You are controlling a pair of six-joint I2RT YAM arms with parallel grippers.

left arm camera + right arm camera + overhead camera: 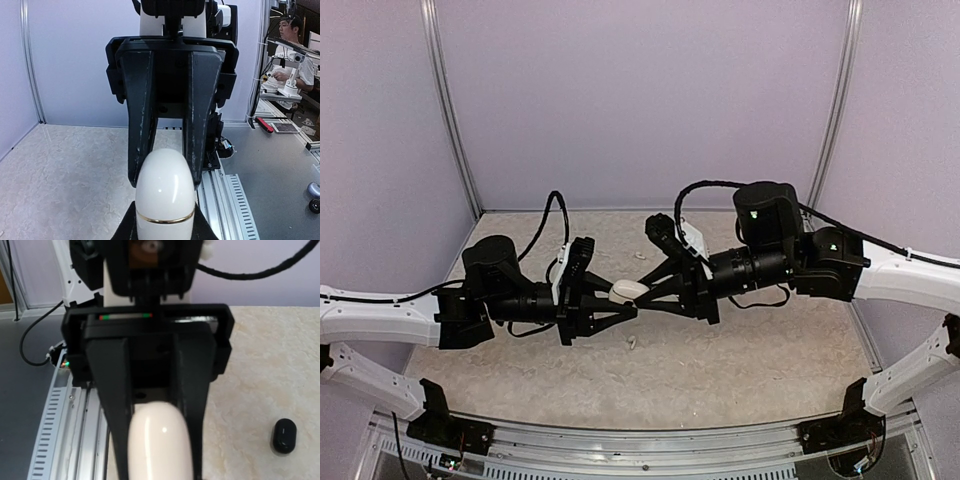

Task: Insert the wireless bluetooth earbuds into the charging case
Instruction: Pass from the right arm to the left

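A white egg-shaped charging case (628,290) with a thin gold band is held in the air between both arms, closed. My left gripper (618,303) is shut on its left end and my right gripper (653,291) is shut on its right end. In the left wrist view the case (165,195) fills the lower middle, with the right gripper's fingers (142,125) clamped on its far end. In the right wrist view the case (160,445) sits between the left gripper's fingers (112,390). A glossy black oval object lies on the table. A tiny white earbud (631,343) lies below the case.
Another small white piece (640,256) lies on the beige mat (770,350) behind the grippers. Lilac walls enclose the cell on three sides. A metal rail (650,440) runs along the near edge.
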